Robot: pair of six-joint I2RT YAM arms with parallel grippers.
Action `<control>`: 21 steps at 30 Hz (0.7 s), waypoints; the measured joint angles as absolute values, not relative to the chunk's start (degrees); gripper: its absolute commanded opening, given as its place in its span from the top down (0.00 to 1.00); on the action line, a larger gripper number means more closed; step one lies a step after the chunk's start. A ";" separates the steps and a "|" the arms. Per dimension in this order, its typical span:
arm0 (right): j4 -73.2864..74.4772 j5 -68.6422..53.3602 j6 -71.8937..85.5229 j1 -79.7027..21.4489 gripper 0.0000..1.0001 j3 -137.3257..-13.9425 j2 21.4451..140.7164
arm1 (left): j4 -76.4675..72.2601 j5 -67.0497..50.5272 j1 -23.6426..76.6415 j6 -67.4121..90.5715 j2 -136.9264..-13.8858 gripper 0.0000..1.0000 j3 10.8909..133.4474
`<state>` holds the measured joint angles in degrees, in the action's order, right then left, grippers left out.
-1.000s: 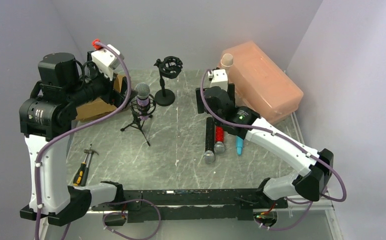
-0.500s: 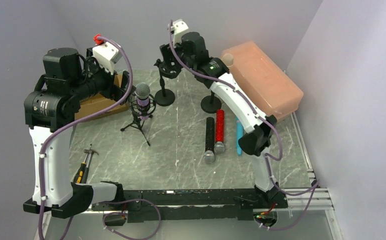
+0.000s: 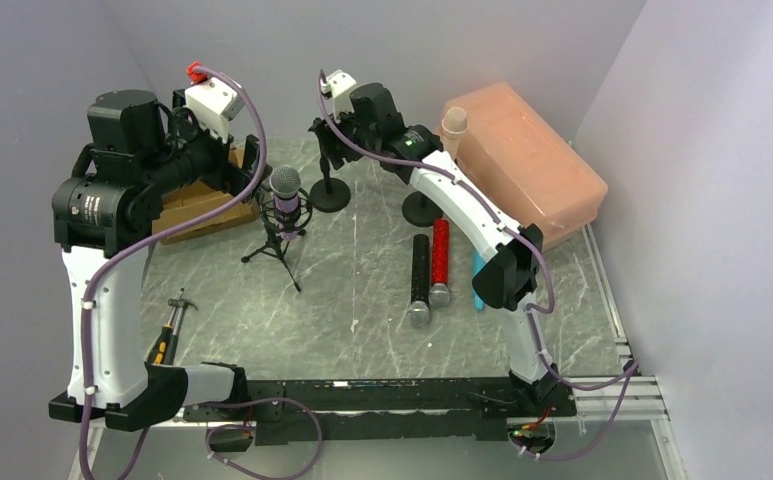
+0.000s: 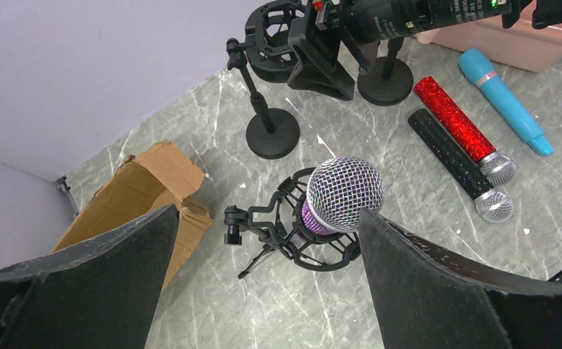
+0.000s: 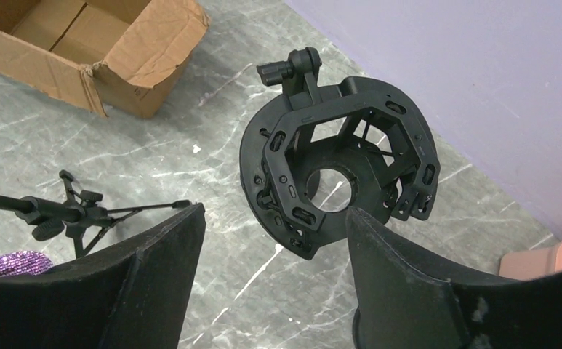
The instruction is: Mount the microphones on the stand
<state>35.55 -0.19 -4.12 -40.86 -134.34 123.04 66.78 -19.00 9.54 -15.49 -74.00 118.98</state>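
The right pincer [image 5: 276,209], spread and empty, is lined up with the vacant shock mount [image 5: 270,167] just ahead, apparently so it can be steadied, while the left pincer [image 4: 267,218] is held released.

The overhead view looks down from the near side; both closer wrist views share the shock mount [image 5: 274,171].

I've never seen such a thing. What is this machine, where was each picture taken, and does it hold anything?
Two robot arms are bolted to a table. One picture looks down from above; the other two come from wrist cameras. The left tool hovers over a purple mic in a tripod stand; the right tool over an empty mount. A red mic, black mic and blue mic lie on the table, with a box and hammer. Both tools are open, holding nothing.
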 measured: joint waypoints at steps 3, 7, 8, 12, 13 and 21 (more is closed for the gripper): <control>34.57 -0.38 -4.54 -40.86 0.43 -134.34 123.63 | 65.82 -18.96 9.54 -15.44 -73.65 0.00 117.97; 33.47 -0.60 -4.82 -40.86 0.59 -134.37 125.58 | 65.65 -18.22 9.52 -15.51 -73.54 0.01 117.16; 33.28 -0.64 -4.78 -40.86 0.64 -134.34 126.17 | 65.45 -18.02 9.50 -15.51 -73.52 0.01 116.88; 30.41 -3.03 -3.77 -40.95 0.88 -133.36 126.52 | 65.01 -17.02 9.45 -15.57 -73.21 0.01 115.72; 29.41 -3.31 -3.31 -41.12 0.94 -132.73 126.52 | 64.77 -16.67 9.45 -15.59 -73.06 0.01 115.35; 26.30 0.10 -4.29 -43.55 1.00 -126.34 123.26 | 63.88 -15.29 9.32 -15.79 -72.03 0.01 114.04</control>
<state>26.30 0.10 -4.29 -43.55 -126.34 123.26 63.88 -15.29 9.32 -15.79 -72.03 114.04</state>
